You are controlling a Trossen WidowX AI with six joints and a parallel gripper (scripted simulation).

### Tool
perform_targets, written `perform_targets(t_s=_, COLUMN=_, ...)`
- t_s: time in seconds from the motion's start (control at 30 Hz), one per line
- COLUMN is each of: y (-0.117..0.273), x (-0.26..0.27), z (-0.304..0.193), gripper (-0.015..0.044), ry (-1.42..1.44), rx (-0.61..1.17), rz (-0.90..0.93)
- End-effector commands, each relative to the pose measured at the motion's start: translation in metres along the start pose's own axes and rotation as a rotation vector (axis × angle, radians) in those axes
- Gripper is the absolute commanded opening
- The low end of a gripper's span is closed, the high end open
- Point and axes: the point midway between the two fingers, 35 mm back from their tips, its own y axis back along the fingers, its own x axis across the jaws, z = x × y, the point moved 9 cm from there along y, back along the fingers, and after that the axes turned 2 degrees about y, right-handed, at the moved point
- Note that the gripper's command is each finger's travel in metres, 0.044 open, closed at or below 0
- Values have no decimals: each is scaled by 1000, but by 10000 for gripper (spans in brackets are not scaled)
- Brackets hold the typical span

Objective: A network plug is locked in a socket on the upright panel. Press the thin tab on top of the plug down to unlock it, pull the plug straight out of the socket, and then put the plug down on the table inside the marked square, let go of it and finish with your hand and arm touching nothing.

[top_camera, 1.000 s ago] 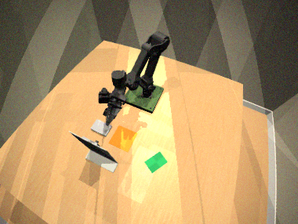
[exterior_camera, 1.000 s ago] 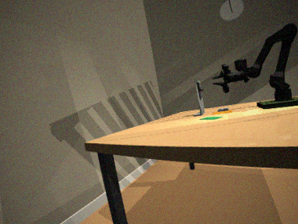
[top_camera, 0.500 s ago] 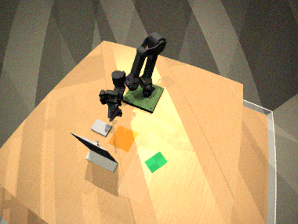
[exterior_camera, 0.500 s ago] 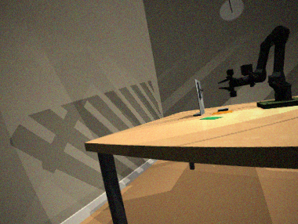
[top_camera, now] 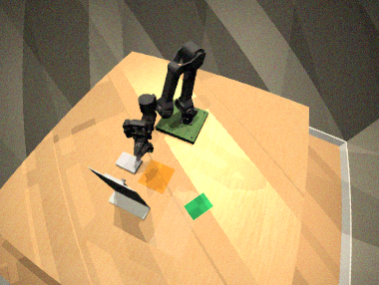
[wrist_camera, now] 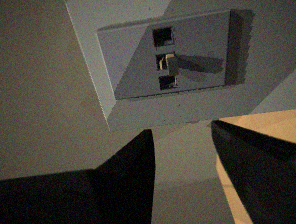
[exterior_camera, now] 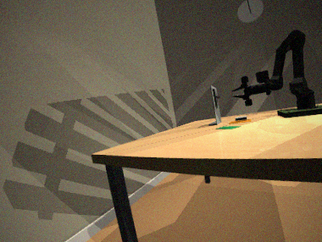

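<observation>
My end effector (wrist_camera: 182,150) fills the bottom of the wrist view, its two dark fingers set partly closed with a gap between them and nothing in it. I hold nothing.

Past the fingertips, in the upper middle of that view, stands the panel (wrist_camera: 135,65) with three sockets in a column. The plug (wrist_camera: 192,63) sits in the middle one, its body sticking out toward the right of the frame. I cannot make out the thin tab.

I judge that I am on the approach, with the unlocking not yet begun. The next move calls for bringing one finger over the top of the plug and pressing down on the tab before any pull, then drawing straight out.

The wrist view alone shows the sockets and the plug. The top view shows what it lacks: the bench (top_camera: 259,149), the orange square (top_camera: 157,175) lower left of centre, and a green square (top_camera: 198,205) below and right of it. The exterior view, at upper right, shows the end effector level with the panel and apart from it.
</observation>
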Motion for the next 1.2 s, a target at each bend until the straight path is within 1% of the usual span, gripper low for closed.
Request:
perform_targets(t_s=0.0, y=-19, x=-1, z=6, gripper=156, ry=-7, rx=-3, rz=0)
perform_targets(t_s=0.13, y=-34, x=-2, z=8, gripper=156, ry=-7, rx=-3, rz=1)
perform_targets(t_s=0.33, y=-37, x=-2, z=9, gripper=156, ry=-7, rx=-3, rz=1)
perform_targets(t_s=1.17, y=-75, x=-1, z=20, gripper=156, ry=-6, rx=-3, rz=4)
